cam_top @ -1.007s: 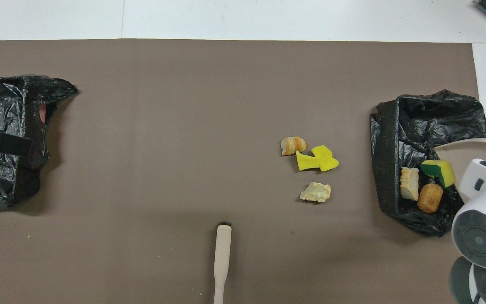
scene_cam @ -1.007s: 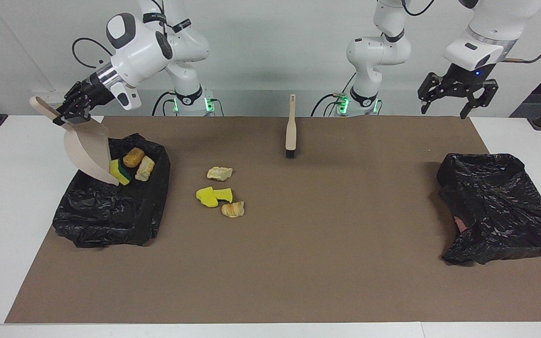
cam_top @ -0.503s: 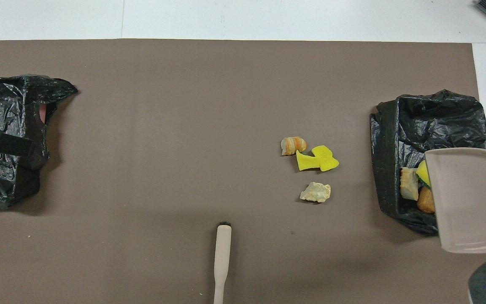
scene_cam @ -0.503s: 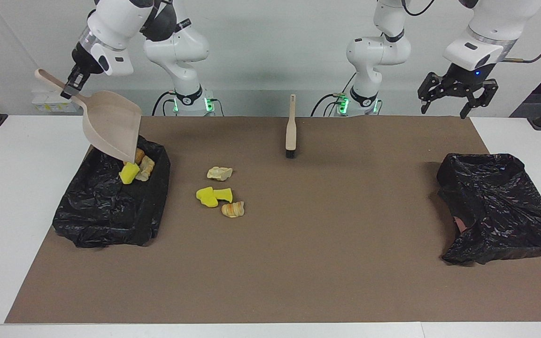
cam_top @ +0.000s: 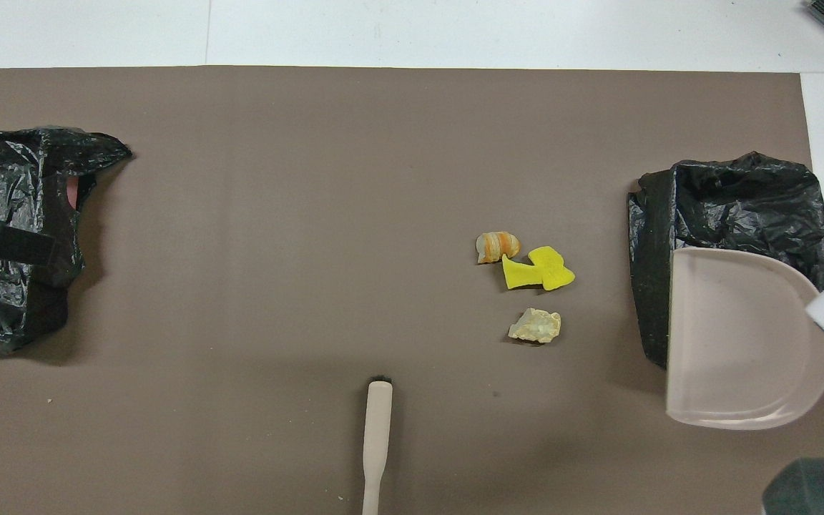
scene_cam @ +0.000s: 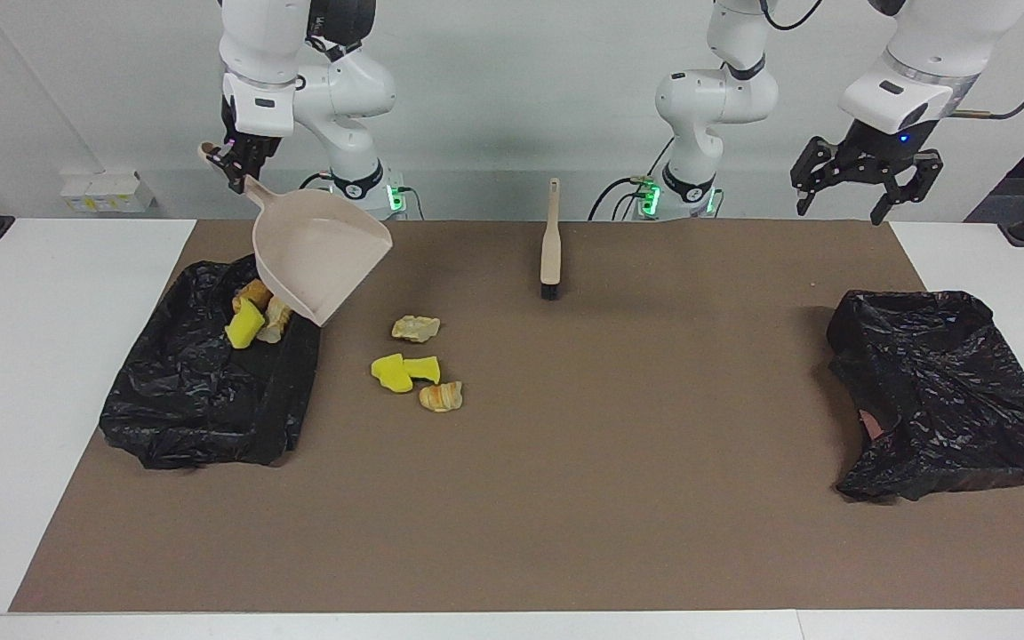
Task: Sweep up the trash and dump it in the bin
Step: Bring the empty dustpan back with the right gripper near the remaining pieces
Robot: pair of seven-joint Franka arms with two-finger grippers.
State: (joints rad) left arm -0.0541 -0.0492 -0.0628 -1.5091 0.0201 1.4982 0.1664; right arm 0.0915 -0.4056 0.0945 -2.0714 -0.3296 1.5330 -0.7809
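Three trash pieces point(scene_cam: 252, 313) lie in the bin point(scene_cam: 210, 391); three point(scene_cam: 416, 366) remain on the bench point(scene_cam: 619, 462). Right gripper point(scene_cam: 234, 166) fingers clamp the empty dustpan point(scene_cam: 316, 258); left gripper point(scene_cam: 863, 182) fingers spread, holding nothing.

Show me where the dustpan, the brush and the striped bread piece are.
dustpan point(scene_cam: 321, 253), facing view, inside of its scoop.
brush point(scene_cam: 551, 240), facing view, middle of its handle.
striped bread piece point(cam_top: 497, 246), overhead view, its top.
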